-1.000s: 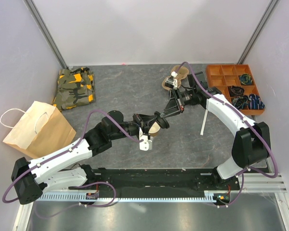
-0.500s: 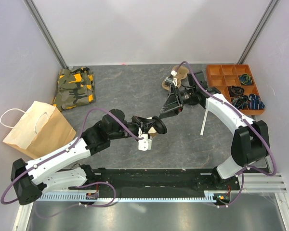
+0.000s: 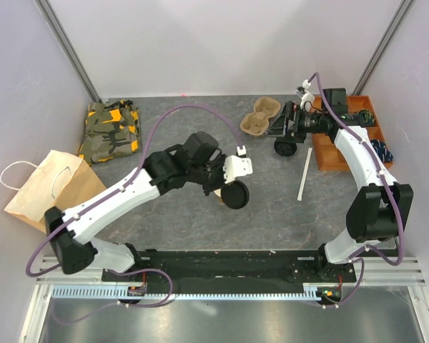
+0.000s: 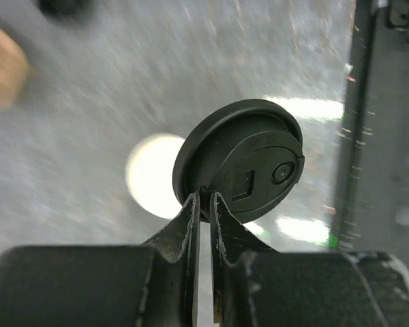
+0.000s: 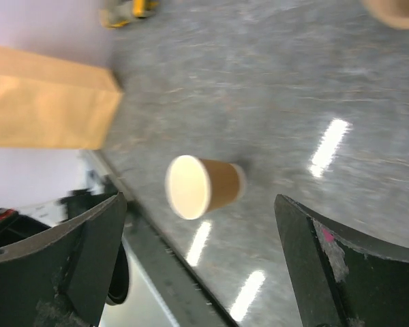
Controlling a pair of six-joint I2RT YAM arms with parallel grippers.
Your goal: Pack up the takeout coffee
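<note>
My right gripper (image 5: 199, 204) has pulled well away from the cup (image 5: 215, 185), jaws wide, empty; my left gripper (image 4: 204, 201) pinches the black lid (image 4: 249, 163) just above it.

Bright overhead light; glare streaks, motion blur in wrist views

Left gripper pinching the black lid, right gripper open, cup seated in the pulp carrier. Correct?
No. The cup stands on the bare table, not in the carrier; the right wrist view shows it. The rest holds.
</note>
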